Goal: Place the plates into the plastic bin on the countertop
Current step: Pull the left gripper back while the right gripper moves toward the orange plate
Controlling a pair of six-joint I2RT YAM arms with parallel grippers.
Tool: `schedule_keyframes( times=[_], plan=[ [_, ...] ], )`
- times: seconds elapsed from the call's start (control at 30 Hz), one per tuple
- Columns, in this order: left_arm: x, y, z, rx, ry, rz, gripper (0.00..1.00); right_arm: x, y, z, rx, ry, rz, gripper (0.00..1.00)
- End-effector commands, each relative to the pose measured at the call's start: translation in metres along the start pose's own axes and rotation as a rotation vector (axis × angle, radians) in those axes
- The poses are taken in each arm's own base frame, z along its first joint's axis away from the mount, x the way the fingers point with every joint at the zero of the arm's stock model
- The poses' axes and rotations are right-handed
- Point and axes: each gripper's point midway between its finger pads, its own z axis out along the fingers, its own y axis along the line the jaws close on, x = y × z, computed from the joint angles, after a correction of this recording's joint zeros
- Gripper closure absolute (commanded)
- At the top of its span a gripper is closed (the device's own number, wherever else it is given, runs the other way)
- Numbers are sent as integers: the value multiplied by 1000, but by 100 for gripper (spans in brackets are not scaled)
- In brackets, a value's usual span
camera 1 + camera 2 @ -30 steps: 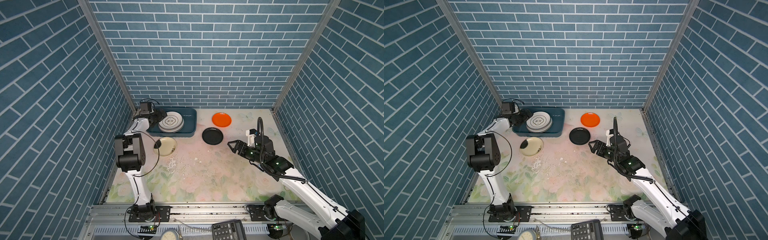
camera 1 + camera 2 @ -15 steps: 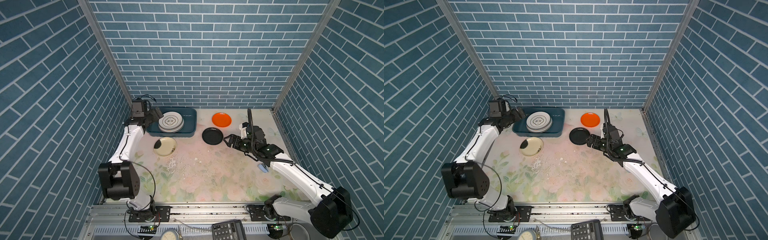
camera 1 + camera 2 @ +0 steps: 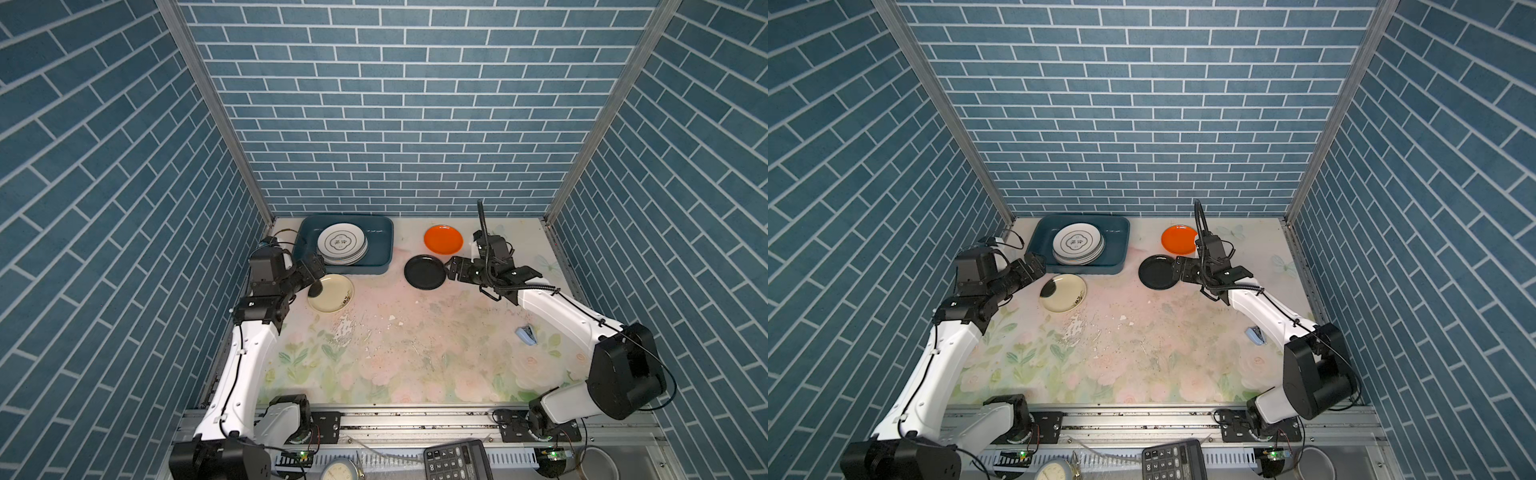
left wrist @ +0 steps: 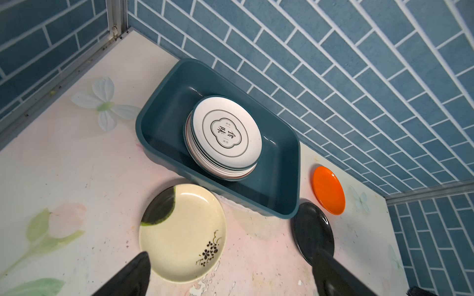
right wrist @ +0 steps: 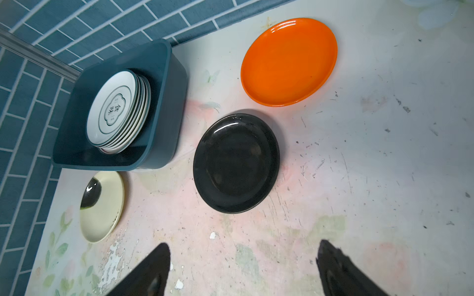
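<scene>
Wide, empty: left end effector (image 3: 314, 269), right end effector (image 3: 449, 272); black plate (image 3: 424, 272), cream plate (image 3: 331, 293), orange plate (image 3: 443, 239) on worktop (image 3: 415, 332), stack (image 3: 341, 242) in plastic bin (image 3: 380, 249).
Risk: black plate rim low, glossy, prob skids from pinch; cream plate may clip bin.

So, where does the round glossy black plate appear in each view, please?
In a top view: black plate, right of the dark teal rectangular plastic bin.
In a top view: plate likewise.
Left wrist: plate by the bin's corner, partly behind a jaw.
Right wrist: plate mid-picture.
Shared landmark: round orange plate beside it.
</scene>
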Motion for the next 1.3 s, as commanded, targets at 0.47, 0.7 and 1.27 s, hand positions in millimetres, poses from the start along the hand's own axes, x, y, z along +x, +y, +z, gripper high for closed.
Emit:
schedule_keyframes(
  times=[0.47, 0.7, 1.27],
  plan=[
    [41, -21, -7, 162, 170, 20, 0, -12, -33, 41, 24, -7, 65, 10],
    [51, -25, -8, 219, 166, -11, 0, -27, -46, 71, -9, -16, 121, 10],
    [66, -27, -7, 255, 185, -35, 0, -74, -69, 147, -58, -104, 349, 17]
  ],
)
